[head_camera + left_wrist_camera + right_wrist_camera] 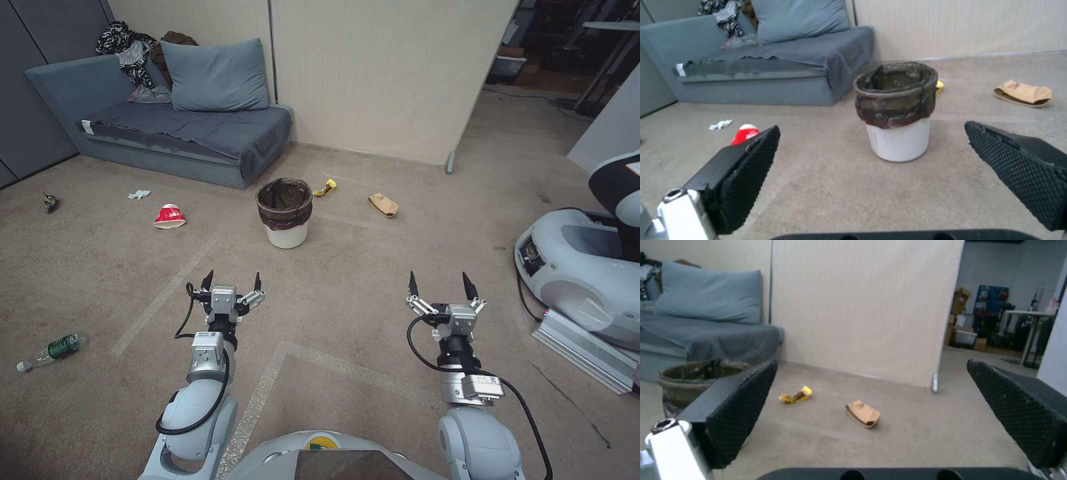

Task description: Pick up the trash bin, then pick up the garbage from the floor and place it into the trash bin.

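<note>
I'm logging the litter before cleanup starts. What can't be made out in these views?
- Trash bin bottom: head view, hidden by its dark liner.
- Small dark item at far left: head view, too small to identify.
- Red cup: left wrist view, partly behind a left gripper finger.

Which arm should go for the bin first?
Left, most likely. The bin stands upright on the floor, ahead of the left gripper and centred between its open jaws in the left wrist view. The right gripper, also open, sits farther to the side, facing the paper bag.
</note>
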